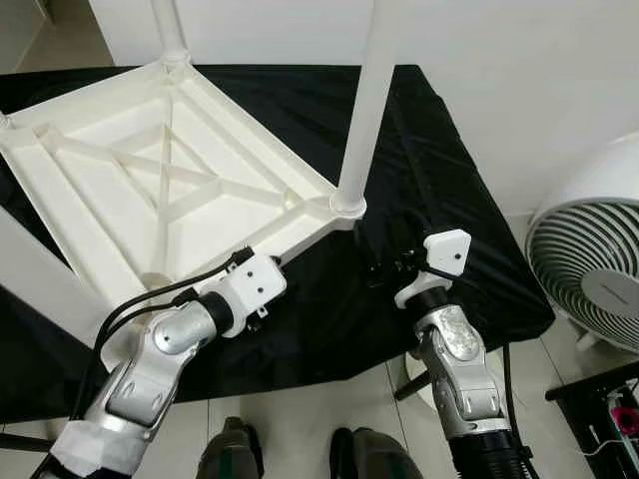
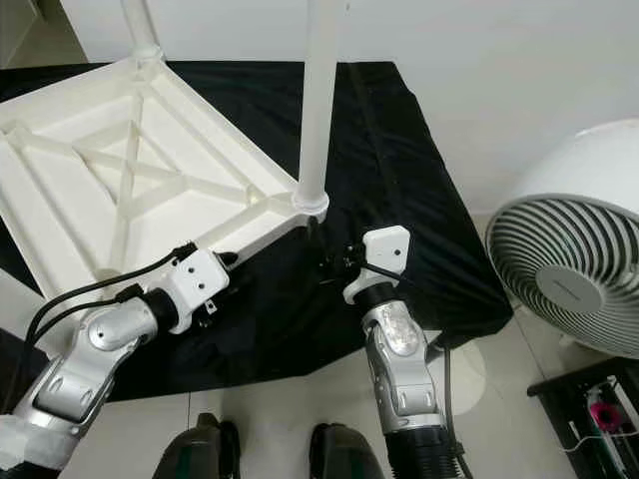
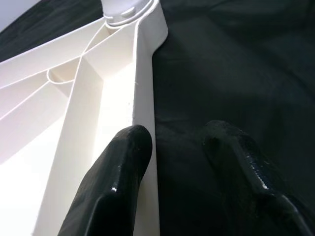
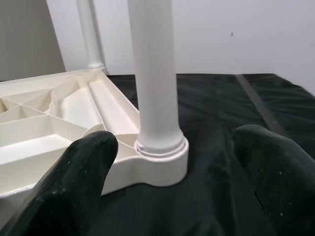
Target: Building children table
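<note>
1. The white plastic tabletop (image 1: 150, 170) lies upside down on the black cloth (image 1: 439, 190) that covers the desk, with its ribbed underside facing up.
2. A white leg (image 1: 170, 25) stands upright in the far corner socket of the tabletop.
3. The left pincer (image 3: 172, 162) is at the near edge of the tabletop, between the near corner and the right corner. Its two black fingers (image 3: 118, 172) are apart. One finger lies over the white rim and the other is over the black cloth just beside the rim, so the rim is between them, but I cannot tell if they press it.
4. A second white leg (image 1: 361, 100) stands upright in the socket (image 4: 160, 157) at the right corner of the tabletop.
5. The right pincer (image 4: 167, 172) is near this leg, low over the cloth and pointing at the foot of the leg. Its fingers (image 4: 74, 182) are wide apart and do not touch the leg or the socket.
6. A white fan (image 1: 594, 259) stands on the tiled floor (image 1: 559, 359) to the right of the desk.
</note>
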`<state>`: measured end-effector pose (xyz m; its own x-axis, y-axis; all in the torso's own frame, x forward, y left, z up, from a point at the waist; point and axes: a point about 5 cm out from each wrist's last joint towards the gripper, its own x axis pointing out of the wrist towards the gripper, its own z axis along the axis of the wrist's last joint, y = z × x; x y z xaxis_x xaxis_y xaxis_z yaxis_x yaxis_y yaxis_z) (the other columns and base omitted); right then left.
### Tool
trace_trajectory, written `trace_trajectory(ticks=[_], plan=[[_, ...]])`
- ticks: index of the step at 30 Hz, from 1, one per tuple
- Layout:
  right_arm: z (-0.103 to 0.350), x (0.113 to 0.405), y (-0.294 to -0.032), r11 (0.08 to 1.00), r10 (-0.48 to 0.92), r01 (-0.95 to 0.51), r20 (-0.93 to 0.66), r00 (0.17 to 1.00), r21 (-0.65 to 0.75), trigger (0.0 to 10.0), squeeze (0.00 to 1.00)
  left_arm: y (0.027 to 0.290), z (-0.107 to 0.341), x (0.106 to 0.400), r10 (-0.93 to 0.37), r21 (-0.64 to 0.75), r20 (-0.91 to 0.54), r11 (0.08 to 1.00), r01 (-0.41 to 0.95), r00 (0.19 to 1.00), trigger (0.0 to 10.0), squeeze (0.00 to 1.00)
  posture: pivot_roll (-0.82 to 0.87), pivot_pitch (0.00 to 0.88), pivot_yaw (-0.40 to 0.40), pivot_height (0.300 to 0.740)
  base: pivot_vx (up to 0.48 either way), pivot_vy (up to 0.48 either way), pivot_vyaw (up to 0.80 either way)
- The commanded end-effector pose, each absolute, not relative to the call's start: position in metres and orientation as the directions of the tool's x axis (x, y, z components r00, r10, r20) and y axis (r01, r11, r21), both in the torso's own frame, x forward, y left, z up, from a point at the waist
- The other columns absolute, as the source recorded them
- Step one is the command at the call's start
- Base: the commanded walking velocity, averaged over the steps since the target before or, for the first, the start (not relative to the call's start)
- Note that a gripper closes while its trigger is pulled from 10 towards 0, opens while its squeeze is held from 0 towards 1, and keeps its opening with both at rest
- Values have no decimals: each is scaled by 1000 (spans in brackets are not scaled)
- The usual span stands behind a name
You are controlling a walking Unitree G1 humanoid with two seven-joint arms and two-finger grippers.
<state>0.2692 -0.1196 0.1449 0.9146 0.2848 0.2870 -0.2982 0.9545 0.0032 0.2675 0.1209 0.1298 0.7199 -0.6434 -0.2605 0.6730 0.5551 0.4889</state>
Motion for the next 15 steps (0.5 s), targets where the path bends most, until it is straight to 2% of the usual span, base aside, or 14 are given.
trace_trajectory(ticks=[1,11,15], plan=[[145,269,-119,956,277,-292,282,919,14,10000,0,140,122,283,-458,526,-234,682,508,857,10000,0,16,115,-12,740,0,0,0],[146,266,-115,952,288,-305,275,917,21,10000,0,129,130,292,-486,488,-171,715,502,857,10000,0,11,112,-7,740,0,0,0],[141,262,-114,947,304,-321,254,918,26,10000,0,125,144,277,-592,399,-91,715,574,801,10000,0,19,113,-9,740,0,0,0]])
